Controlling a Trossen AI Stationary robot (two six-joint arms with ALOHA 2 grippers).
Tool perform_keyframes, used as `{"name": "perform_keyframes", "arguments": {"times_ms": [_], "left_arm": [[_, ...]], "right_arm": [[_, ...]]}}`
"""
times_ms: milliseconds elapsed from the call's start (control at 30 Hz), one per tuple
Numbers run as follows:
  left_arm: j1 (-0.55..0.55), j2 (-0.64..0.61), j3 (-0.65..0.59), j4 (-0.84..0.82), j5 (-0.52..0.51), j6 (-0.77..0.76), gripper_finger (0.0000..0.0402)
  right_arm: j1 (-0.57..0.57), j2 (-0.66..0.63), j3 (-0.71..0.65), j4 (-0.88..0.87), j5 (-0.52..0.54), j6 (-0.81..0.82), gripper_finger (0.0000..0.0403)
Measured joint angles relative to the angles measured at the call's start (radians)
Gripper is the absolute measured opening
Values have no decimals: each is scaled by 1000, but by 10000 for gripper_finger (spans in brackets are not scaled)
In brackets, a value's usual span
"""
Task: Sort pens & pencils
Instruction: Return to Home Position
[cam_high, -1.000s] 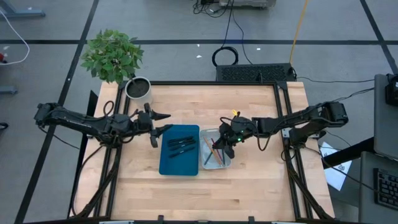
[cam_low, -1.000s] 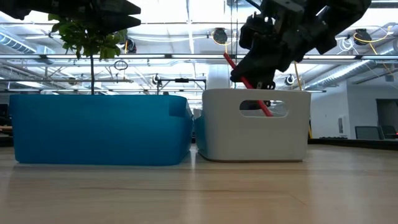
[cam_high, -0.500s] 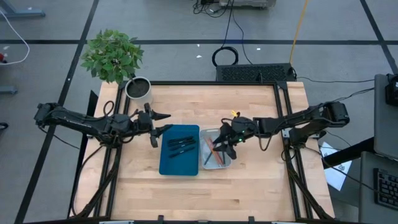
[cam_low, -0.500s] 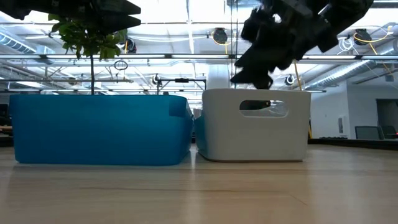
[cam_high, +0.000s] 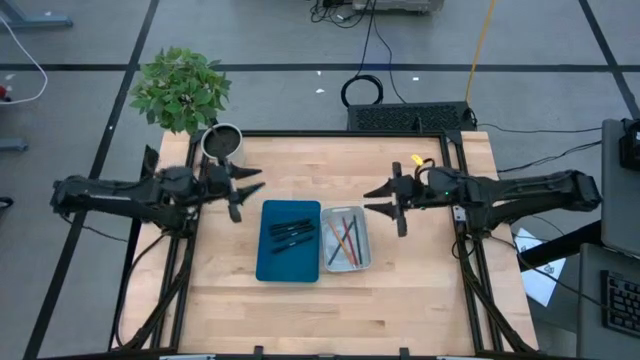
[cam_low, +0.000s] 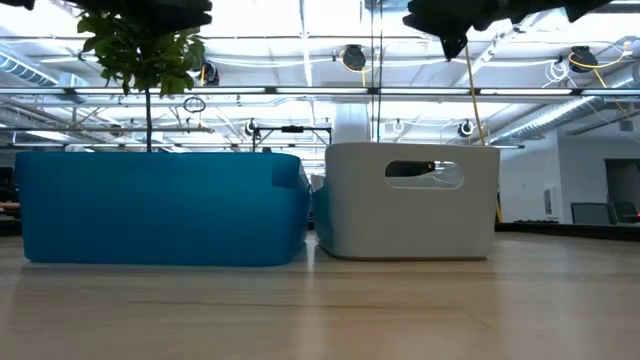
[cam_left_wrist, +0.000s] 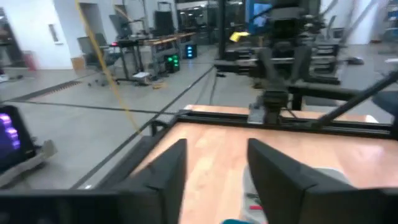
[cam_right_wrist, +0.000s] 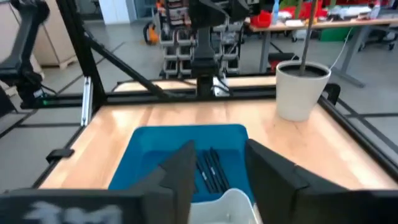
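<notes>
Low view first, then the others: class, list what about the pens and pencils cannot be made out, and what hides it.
Low view: the blue tray wall hides the pens; the white bin wall hides the pencils.
High view: the pens and pencils are too small to count surely.
Right wrist view: the bottom edge cuts off the white bin, so no pencils show.

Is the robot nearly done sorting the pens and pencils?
Looks done: the pens lie in the blue tray, the pencils in the white bin. The left gripper and right gripper hover open, holding nothing. I see none left on the table.
</notes>
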Motion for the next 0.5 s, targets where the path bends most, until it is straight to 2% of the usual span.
{"name": "perform_keyframes", "arguments": {"times_ms": [67,167,200,367,500], "left_arm": [[45,-47,20,-69,11,2,135],[122,-125,13,-149,9,-10,43],[146,-146,0,-161,11,-27,22],[226,-220,-124,-131,79,-86,4],[256,-231,-268,22,124,-104,3]], "right_arm": [[-1,-22,0,-21,1,0,87],[-3,-32,0,-40,2,-8,22],[-6,-33,0,-48,2,-17,11],[-19,-33,-4,-70,26,-19,4],[-28,-55,-70,-36,27,-9,2]]}}
